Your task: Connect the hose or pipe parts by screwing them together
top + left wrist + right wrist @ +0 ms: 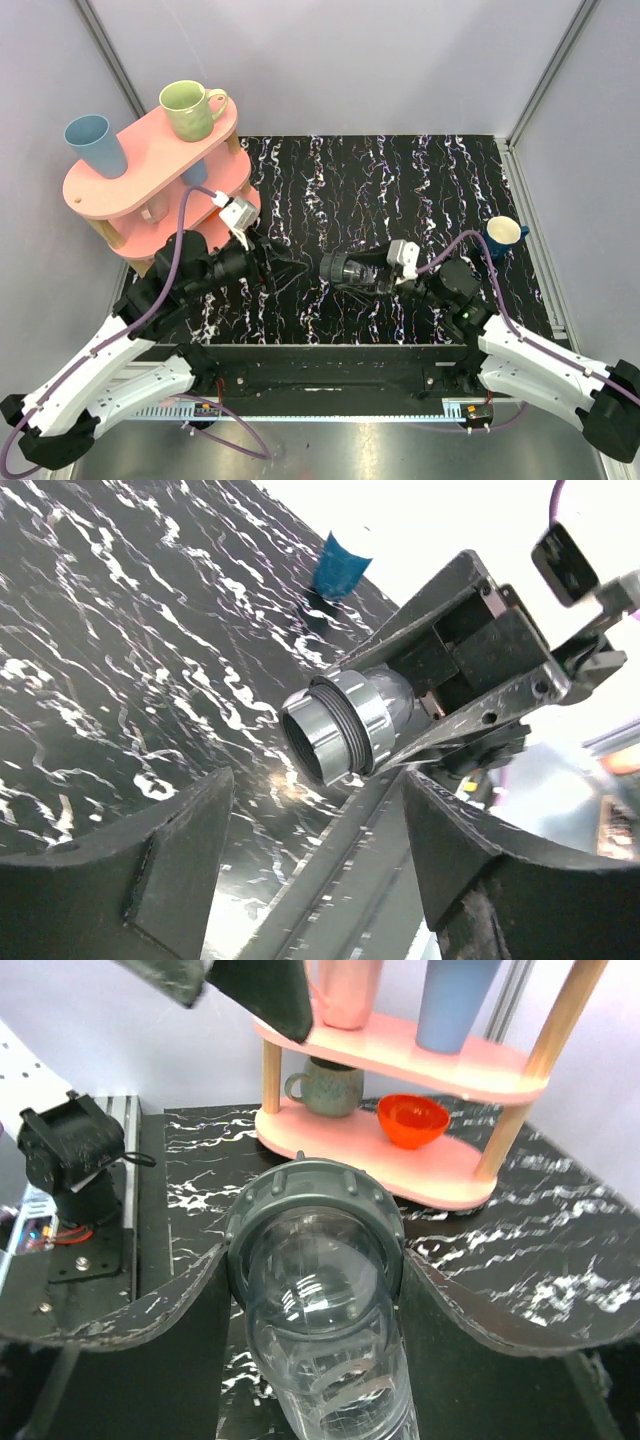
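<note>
One pipe part point(335, 268) hangs just above the black marbled table, with my right gripper point(354, 270) shut on it. The right wrist view shows its dark grey ribbed collar point(312, 1178) round a clear tube point(325, 1360), squeezed between both fingers of that gripper point(315, 1255). From the left wrist its grey threaded open end point(335, 730) faces my left gripper point(318, 820), a short way off. That left gripper point(295, 270) is open, nothing between its fingers, and points right at the part. No other loose pipe part shows.
A pink three-tier shelf point(150, 165) at back left carries a blue cup point(95, 143) and a green mug point(190, 108); a grey mug point(325, 1088) and an orange bowl point(413, 1120) sit on its lowest tier. A blue cup point(505, 235) stands at the right. A metal rail point(320, 360) runs along the near edge.
</note>
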Motion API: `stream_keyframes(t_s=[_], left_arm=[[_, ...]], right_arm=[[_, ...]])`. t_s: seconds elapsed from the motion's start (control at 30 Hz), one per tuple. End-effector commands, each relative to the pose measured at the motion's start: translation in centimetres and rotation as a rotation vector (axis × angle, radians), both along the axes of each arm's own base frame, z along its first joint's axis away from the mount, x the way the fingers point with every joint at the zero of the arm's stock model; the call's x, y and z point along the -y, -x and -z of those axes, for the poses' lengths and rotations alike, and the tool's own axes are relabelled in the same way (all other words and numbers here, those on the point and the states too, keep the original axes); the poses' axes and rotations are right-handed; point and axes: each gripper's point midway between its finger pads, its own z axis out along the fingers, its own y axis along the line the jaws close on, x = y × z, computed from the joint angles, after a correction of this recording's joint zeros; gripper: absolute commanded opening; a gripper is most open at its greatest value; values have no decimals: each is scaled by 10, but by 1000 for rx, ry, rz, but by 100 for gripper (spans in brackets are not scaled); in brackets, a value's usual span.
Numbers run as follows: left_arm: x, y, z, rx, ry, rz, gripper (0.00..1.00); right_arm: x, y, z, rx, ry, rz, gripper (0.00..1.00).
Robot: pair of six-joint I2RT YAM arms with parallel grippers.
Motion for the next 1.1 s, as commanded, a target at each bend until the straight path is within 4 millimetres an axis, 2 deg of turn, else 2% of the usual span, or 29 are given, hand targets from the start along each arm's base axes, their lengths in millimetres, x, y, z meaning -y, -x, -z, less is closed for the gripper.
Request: stream_keyframes(t_s=[0.0,0.17,0.33,0.47,0.63,0.77,0.9,1.07], left_arm=[[14,13,-15,-293,142,9,71],[27,19,-15,-514,191,52,67],[38,19,-25,-673,373,157,63],[43,23,-33,-676,448,247,62],[45,24,-19,-723,430,249,61],[46,27,-22,-725,455,284,57],[48,28,-10,-755,454,284,57],[49,28,-5,-749,466,299,55]], right_arm=[[9,17,-51,391,-74,-37,0],[16,31,-68,481,-88,-66,0],[15,41,-71,482,-84,-116,0],[14,45,-67,459,-80,-142,0],[14,46,-67,454,-88,-142,0],[13,44,-66,446,-87,-136,0],[13,43,-69,450,-93,-132,0],[12,45,-67,430,-105,-150,0]])
